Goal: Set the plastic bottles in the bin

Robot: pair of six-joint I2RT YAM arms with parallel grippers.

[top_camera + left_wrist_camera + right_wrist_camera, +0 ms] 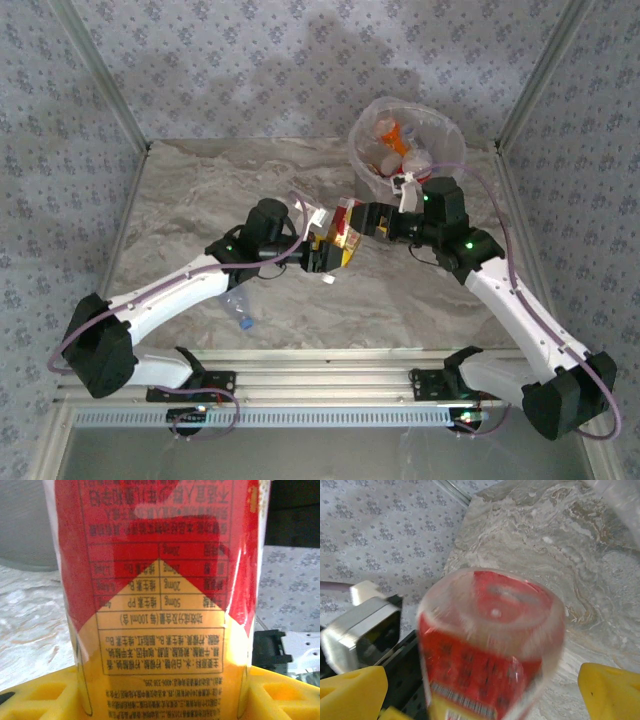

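Two yellow fingers of the left pincer are clamping a red-and-yellow bottle around its labelled body, holding it clear of the table with its base end pointing toward the right arm. The right pincer is waiting with its jaws spread wide. In its wrist view the bottle's clear, dimpled base is sitting between the two yellow fingertips, and neither pad is touching it.

That arrangement is looking like a handover being set up. The bin is standing at the far right of the table, just beyond the right wrist, so the right arm is probably better placed to drop the bottle in. The left grip on the label is leaving the base end free for the other jaws to close on.

Inside the bin's clear liner several dropped bottles are already lying, orange and pale ones among them. One loose clear bottle with a blue cap is lying on the table beside the left forearm, waiting its turn.

The held bottle's label is showing dense Chinese print in a ruled table, reading upside down in the left wrist view, with "20mg", "50mg" and "100ml" legible. A barcode is showing in the right wrist view. No brand name is coming through clearly.
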